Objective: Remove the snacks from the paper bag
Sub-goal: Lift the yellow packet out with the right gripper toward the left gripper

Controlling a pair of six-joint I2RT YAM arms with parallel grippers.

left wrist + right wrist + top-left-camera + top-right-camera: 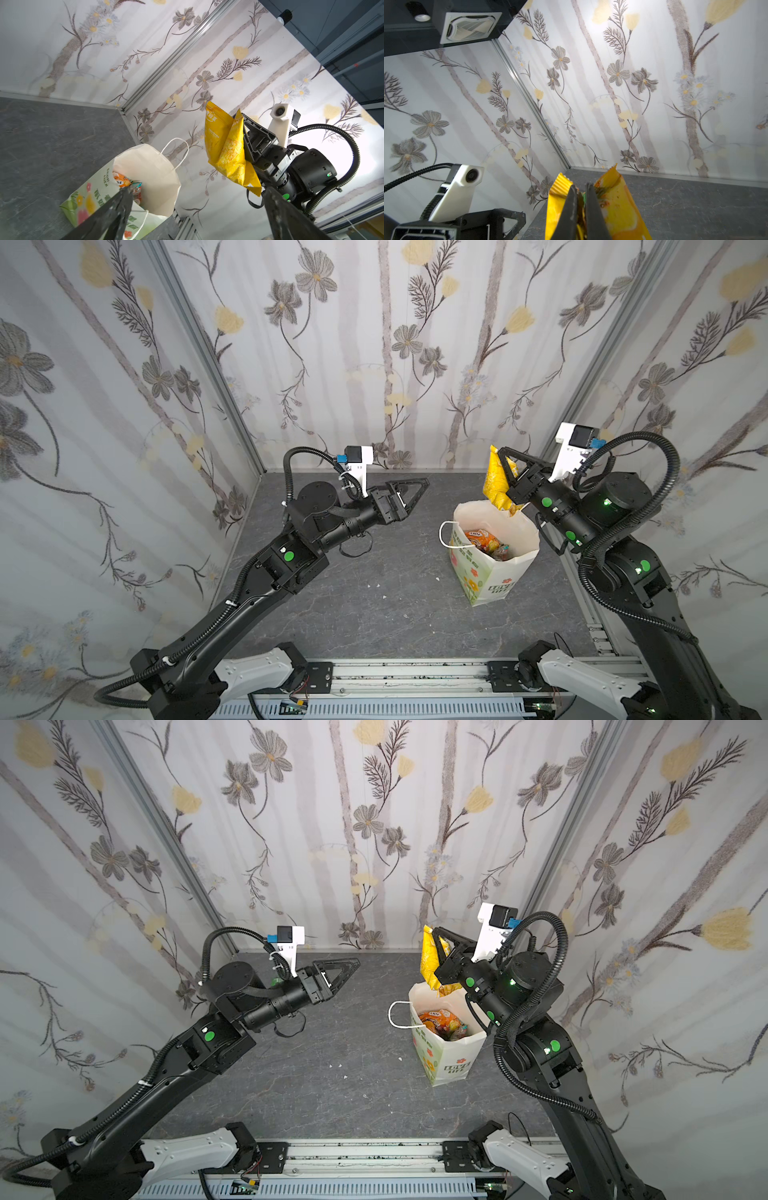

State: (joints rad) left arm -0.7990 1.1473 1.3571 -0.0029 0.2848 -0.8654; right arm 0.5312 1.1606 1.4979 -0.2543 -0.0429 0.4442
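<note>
The white paper bag (494, 580) (449, 1060) (153, 164) stands upright on the dark floor right of centre, mouth open. Inside it lie several snacks, an orange packet (481, 538) (436, 1019) (121, 180) on top. My right gripper (502, 454) (437, 931) (580, 187) is shut on a folded yellow snack packet (496, 481) (429, 963) (223, 149) (618, 207), held in the air above the bag's far rim. My left gripper (424, 482) (356, 962) (196, 191) hangs open and empty left of the bag, pointing toward it.
Floral-papered walls close in the back and both sides. An aluminium rail (407, 676) runs along the front edge, carrying both arm bases. A few small white scraps (384, 597) lie on the floor between the arms.
</note>
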